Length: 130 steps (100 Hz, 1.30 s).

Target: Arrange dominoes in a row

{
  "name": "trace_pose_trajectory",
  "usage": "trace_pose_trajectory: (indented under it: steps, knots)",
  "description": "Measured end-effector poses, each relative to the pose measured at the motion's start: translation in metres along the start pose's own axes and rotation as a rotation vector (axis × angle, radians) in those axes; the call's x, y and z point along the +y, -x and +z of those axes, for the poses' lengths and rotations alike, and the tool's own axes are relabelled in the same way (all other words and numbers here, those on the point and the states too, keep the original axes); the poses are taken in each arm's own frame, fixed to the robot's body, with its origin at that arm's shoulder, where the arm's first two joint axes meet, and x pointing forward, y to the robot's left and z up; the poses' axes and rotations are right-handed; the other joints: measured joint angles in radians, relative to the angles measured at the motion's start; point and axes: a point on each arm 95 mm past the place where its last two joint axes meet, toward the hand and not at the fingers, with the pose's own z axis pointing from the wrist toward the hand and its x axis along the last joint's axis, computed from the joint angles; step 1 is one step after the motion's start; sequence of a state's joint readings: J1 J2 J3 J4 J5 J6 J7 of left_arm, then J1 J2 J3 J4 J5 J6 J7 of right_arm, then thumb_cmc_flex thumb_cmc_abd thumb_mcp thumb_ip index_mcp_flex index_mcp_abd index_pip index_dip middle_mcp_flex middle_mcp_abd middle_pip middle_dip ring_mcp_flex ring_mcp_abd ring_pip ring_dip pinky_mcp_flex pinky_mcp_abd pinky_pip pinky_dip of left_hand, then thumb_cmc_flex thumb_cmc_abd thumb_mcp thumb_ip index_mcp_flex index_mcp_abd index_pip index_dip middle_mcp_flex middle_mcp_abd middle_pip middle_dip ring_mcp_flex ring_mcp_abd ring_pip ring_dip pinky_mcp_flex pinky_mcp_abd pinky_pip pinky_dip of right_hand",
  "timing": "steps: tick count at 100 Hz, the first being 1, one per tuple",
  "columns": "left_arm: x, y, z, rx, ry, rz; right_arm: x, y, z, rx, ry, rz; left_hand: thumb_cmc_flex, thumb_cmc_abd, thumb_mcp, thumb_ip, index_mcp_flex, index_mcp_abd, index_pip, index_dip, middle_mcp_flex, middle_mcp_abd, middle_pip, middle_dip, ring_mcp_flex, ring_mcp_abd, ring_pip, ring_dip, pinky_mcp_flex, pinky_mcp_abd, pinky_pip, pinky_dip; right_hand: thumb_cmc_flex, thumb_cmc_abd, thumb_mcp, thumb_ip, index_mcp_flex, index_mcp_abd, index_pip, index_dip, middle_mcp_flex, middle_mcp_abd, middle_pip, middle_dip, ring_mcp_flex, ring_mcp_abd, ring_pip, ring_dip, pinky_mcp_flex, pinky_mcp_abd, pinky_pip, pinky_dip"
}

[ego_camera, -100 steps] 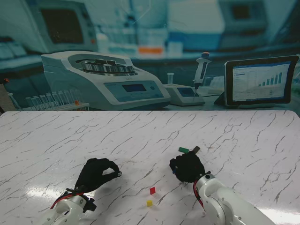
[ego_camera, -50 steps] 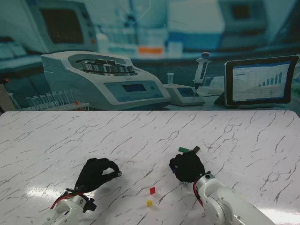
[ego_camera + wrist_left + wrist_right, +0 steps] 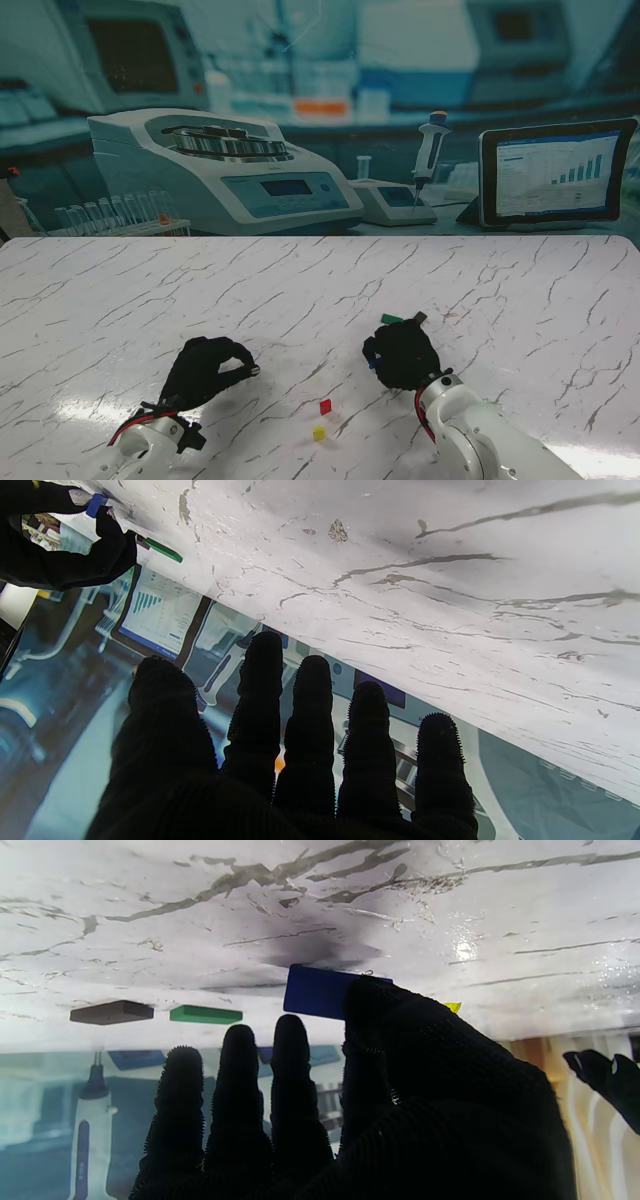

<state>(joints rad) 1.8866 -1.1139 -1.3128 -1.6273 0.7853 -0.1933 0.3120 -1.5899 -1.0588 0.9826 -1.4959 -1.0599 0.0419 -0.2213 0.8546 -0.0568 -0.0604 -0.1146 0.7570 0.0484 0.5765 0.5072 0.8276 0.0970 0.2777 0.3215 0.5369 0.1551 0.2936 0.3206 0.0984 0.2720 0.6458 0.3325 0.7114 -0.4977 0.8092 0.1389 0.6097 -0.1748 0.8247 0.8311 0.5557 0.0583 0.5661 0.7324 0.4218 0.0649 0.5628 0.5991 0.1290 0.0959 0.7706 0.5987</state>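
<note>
Dominoes are small, rigid, light, smooth blocks: the blue domino (image 3: 320, 991), pinched at its end by the right hand (image 3: 400, 357) over the desk (image 3: 520, 290) near the green domino (image 3: 391, 319), needs narrow-edge grips; left hand (image 3: 205, 370) holds nothing, fingers apart.

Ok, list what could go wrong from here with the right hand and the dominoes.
1. The right hand pinches the blue domino only by one end; it may twist or slip when set down.
2. The green domino and brown domino lie flat just beyond the fingers; a forward move could knock them.
3. The red domino and yellow domino lie apart, nearer to me, so the row may end crooked.
</note>
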Motion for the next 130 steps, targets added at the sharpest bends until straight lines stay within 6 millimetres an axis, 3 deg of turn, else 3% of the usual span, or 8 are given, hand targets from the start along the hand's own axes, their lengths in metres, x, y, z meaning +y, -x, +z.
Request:
trace_pose_trajectory:
  steps: [28,38,45,61,89,105,130]
  knots:
    - [-0.0001,0.0002,0.0003,0.0,-0.002,0.0,0.005,-0.0003,-0.003,-0.003,0.03,-0.008,0.0,0.0,0.0,0.0,0.012,0.0,0.001,0.0,0.0,0.0,0.002,0.0,0.0,0.0,0.001,0.002,0.0,0.0,0.0,0.0,-0.001,-0.005,0.0,0.0,0.01,-0.002,-0.002,-0.01,-0.01,-0.002,0.028,-0.01,-0.043,0.0,0.034,-0.001,-0.018,0.0,0.006,0.008]
    - [-0.0001,0.0003,0.0004,-0.001,-0.003,0.0,0.0068,-0.0007,-0.0038,-0.002,0.036,-0.01,0.0,0.0,0.0,0.0,0.012,0.0,0.001,0.0,0.0,0.0,0.002,0.0,0.0,0.0,0.003,0.002,0.0,0.0,0.0,0.0,-0.001,-0.005,-0.001,0.0,0.01,-0.002,-0.002,-0.011,0.083,-0.043,0.082,0.124,-0.018,-0.016,0.096,0.024,-0.016,0.0,0.052,0.008]
    - [-0.0001,0.0006,0.0005,-0.001,-0.005,0.0,0.0076,-0.001,-0.004,-0.001,0.038,-0.01,0.0,0.0,0.0,0.0,0.012,0.0,0.001,0.0,0.001,0.0,0.004,0.0,0.0,0.0,0.004,0.002,0.0,0.0,0.0,0.0,-0.001,-0.006,-0.001,0.0,0.01,0.0,-0.001,-0.011,0.161,-0.06,0.108,0.173,0.036,-0.027,0.123,0.038,-0.003,0.0,0.07,0.008]
    - [-0.0001,0.0008,0.0005,-0.001,-0.009,0.0,0.008,-0.001,-0.0043,-0.004,0.039,0.002,0.0,0.0,0.0,0.0,0.012,0.0,0.001,0.0,0.001,0.0,0.01,0.0,0.0,0.0,0.008,0.004,0.0,0.0,0.0,0.0,-0.001,-0.004,-0.001,0.0,0.01,0.012,-0.001,-0.011,0.252,-0.065,0.148,0.205,0.106,-0.035,0.15,0.055,0.019,0.0,0.101,0.011]
    - [0.0001,0.0012,0.0009,-0.002,-0.009,0.0,0.0086,-0.0015,-0.005,-0.001,0.044,0.006,0.0,0.0,0.0,0.0,0.012,0.0,0.012,0.0,0.002,0.0,0.012,0.0,0.0,0.0,0.009,0.005,0.0,0.0,0.0,0.0,-0.001,0.004,-0.001,0.0,0.01,0.014,0.0,-0.011,0.263,-0.065,0.255,0.238,0.113,-0.046,0.199,0.116,0.022,0.0,0.116,0.019]
    - [0.0002,0.0013,0.0009,-0.002,-0.008,0.0,0.0094,-0.0028,-0.0053,0.001,0.065,0.005,0.0,0.0,0.0,0.0,0.012,0.0,0.013,0.0,0.002,0.0,0.012,0.0,0.0,0.0,0.009,0.005,0.0,0.0,0.0,0.0,-0.001,0.008,-0.001,0.0,0.009,0.05,0.0,-0.011,0.373,-0.107,0.223,0.129,0.207,-0.056,0.185,0.103,0.029,0.0,0.127,0.019]
    - [0.0003,0.0014,0.001,-0.002,-0.008,0.0,0.0078,-0.0038,-0.0049,-0.007,0.073,0.043,0.0,0.0,0.0,0.0,0.012,0.0,0.022,0.0,0.002,0.0,0.014,0.0,0.0,0.0,0.009,0.005,0.0,0.0,0.0,0.0,-0.001,0.043,-0.001,0.0,-0.018,0.168,0.037,0.059,0.441,-0.123,0.201,-0.092,0.291,-0.059,0.134,0.063,0.043,0.0,0.151,0.019]
